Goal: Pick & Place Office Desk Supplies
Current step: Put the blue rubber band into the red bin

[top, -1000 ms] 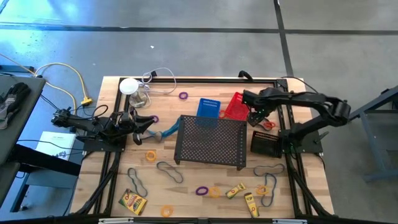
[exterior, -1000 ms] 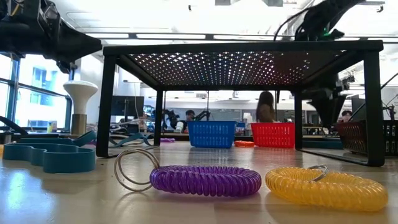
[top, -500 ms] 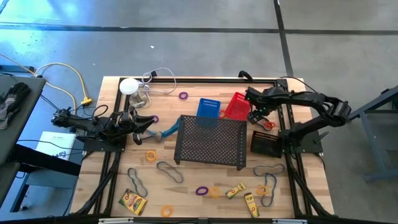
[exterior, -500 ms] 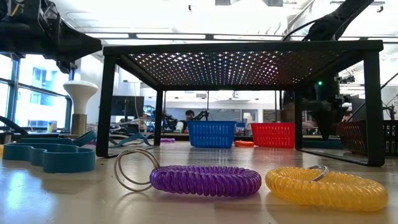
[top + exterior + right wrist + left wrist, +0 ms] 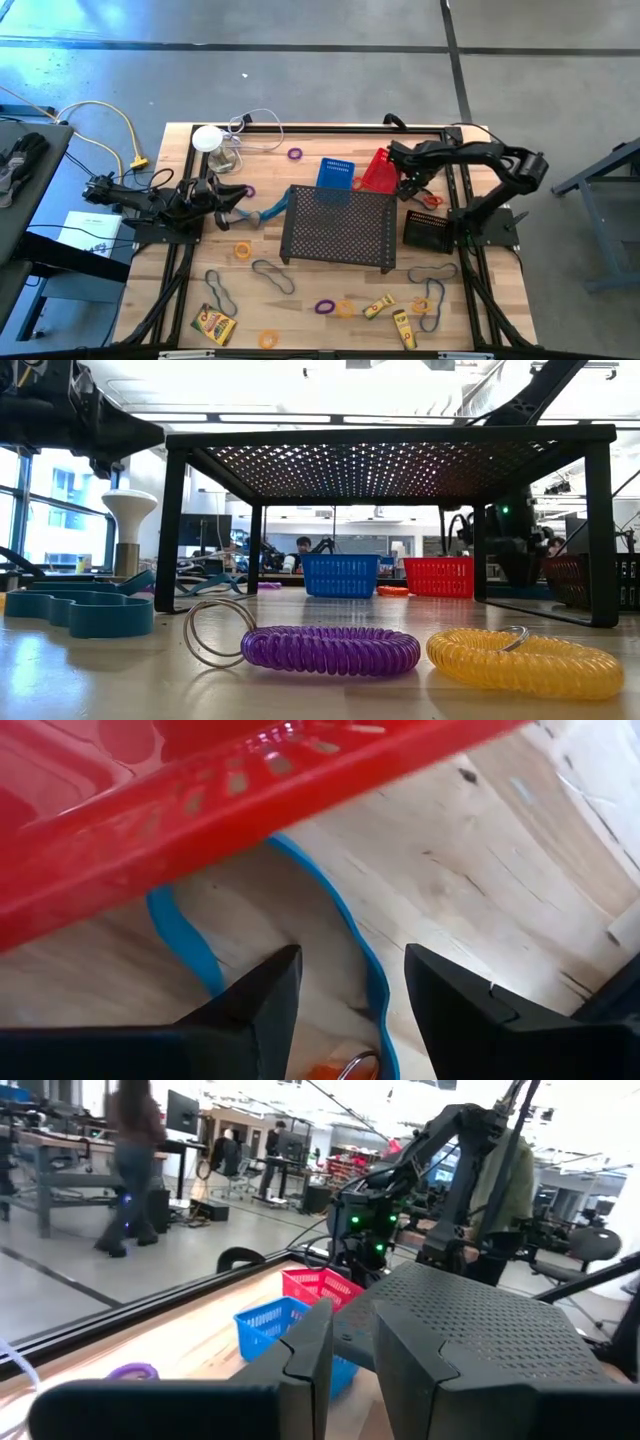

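Right gripper [image 5: 408, 183] sits upper right of the high view, just beside the red basket [image 5: 378, 170], fingers apart and pointed down. Its wrist view shows bare wood between the fingers, a blue rubber band [image 5: 360, 960] running under the basket's edge, and an orange ring [image 5: 335, 1070] at the bottom of the frame. Nothing is held. Judgement: it is lining up over the band or ring for a pick, jaws spread to straddle it.

Left gripper [image 5: 222, 196] is at centre left of the high view, high over the table near the teal loop [image 5: 265, 213]. Its wrist view shows its fingers [image 5: 310, 1350] close together with only a narrow gap; whether anything is pinched in them, cannot tell. It looks parked, waiting.

Rest of the supplies are loose along the bottom of the high view: dark rubber-band loops [image 5: 272, 275], crayon box [image 5: 213, 324], purple coil ring [image 5: 330, 650] and yellow coil ring [image 5: 525, 660] in the low-view foreground. Blue basket [image 5: 336, 172] sits behind the black mesh shelf [image 5: 338, 228], likely a drop target alongside the red one.

Versus a second ago: right arm's elbow has pulled in toward the table, and the gripper has shifted slightly toward the red basket. Left arm and all loose items unchanged.
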### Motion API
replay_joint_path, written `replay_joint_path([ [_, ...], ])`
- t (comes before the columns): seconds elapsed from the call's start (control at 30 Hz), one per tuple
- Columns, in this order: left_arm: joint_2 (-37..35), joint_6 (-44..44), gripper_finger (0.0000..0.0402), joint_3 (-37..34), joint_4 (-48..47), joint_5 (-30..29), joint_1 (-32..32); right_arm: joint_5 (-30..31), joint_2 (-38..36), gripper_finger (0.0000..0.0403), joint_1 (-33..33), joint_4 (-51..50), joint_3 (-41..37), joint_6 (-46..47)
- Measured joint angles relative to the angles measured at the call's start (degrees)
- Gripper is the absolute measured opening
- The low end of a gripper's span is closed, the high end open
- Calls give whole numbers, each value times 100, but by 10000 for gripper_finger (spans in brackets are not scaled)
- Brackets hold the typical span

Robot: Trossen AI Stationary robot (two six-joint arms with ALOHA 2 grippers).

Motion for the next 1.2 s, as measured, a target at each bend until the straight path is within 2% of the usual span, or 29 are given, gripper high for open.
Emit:
replay_joint_path([
  [0.1, 0, 5, 66, 0, 0, -4, 0, 6, 1, 172, 0, -13, -2, -2],
  [0.2, 2, -344, 66, 0, -7, 92, -2, 91, -122, 149, 0, -90, -39, 55],
  [0.3, 2, -495, 66, 0, -4, 242, -4, 114, -272, 103, 2, -234, -46, 155],
  [0.4, 2, -381, 66, 0, -8, 253, -4, 188, -365, 39, -7, -306, -68, 164],
  [0.47, 2, -288, 66, 0, -1, 252, -7, 406, -377, 12, -9, -333, -75, 180],
  [0.73, 119, 109, 66, 0, 389, 348, -33, 1052, -528, 3, 94, -548, -23, 554],
  [1.07, 764, 504, 66, 0, 981, 362, -87, 1123, -1447, 2, 661, -1504, 272, 1056],
  [1.2, 1044, 703, 66, 0, 1489, 360, -87, 1539, -1893, 2, 996, -2027, 712, 1323],
])
